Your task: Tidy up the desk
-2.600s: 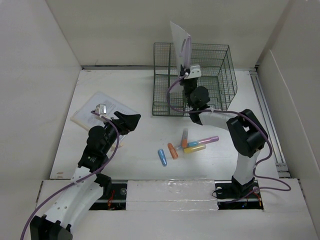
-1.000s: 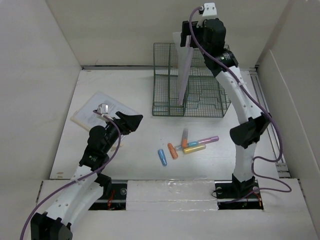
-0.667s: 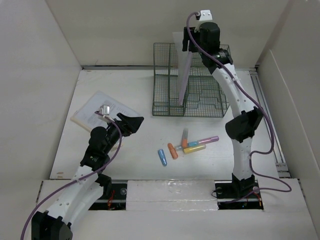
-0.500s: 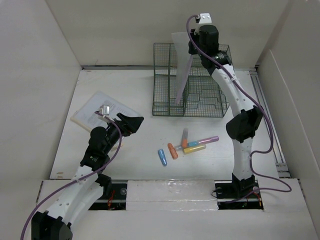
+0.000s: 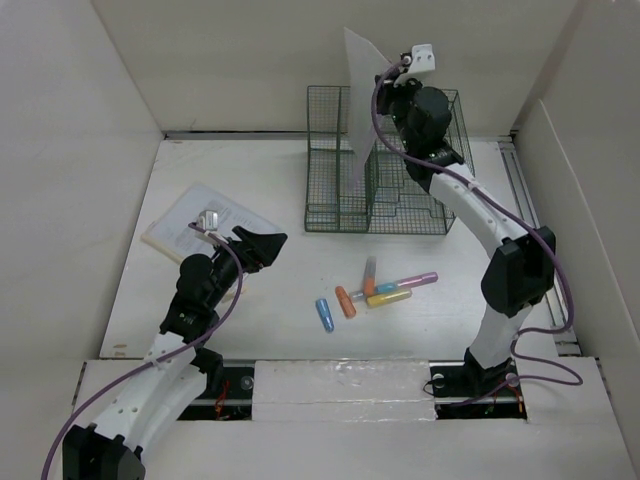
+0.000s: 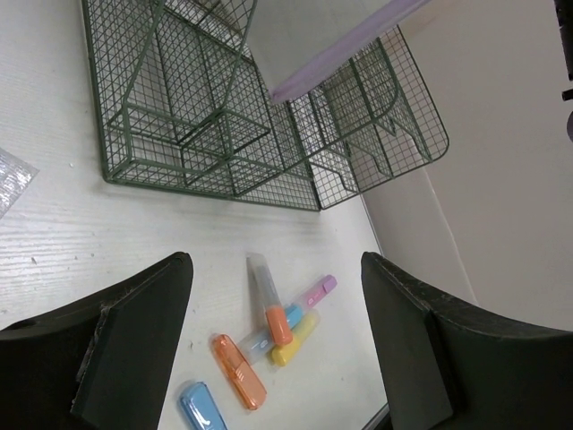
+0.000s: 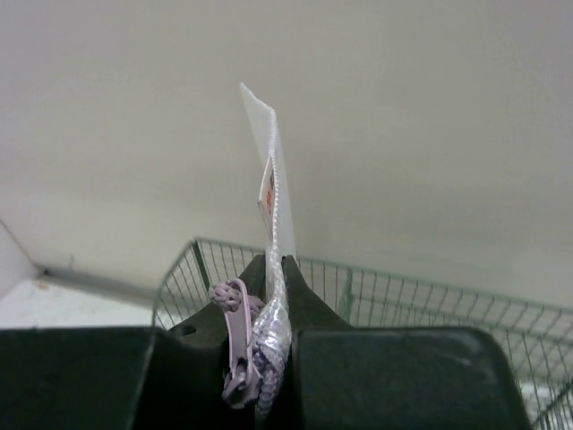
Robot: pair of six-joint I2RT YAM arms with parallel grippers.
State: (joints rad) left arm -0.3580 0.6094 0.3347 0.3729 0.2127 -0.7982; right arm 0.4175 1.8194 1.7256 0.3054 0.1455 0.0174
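The desk (image 5: pixel 270 335) is a white tabletop between white walls. My right gripper (image 5: pixel 384 78) is shut on the zipper edge of a clear pouch with a purple zipper (image 5: pixel 357 110). It holds the pouch upright over the left part of the dark green wire basket (image 5: pixel 430 190). In the right wrist view the jaws pinch the pouch (image 7: pixel 276 224), and its purple pull hangs to the left. My left gripper (image 5: pixel 262 245) is open and empty, well above the desk at the left. It faces a cluster of markers (image 6: pixel 282 327).
Several markers (image 5: pixel 385 288), an orange case (image 5: pixel 345 301) and a blue case (image 5: pixel 324 314) lie loose at mid desk. A printed booklet (image 5: pixel 190 212) lies at the left, behind my left arm. The basket (image 6: pixel 224 116) has inner dividers.
My right arm lifted the pouch from low in the basket, then turned its wrist a little; the pouch now stands more upright. The left arm barely moved.
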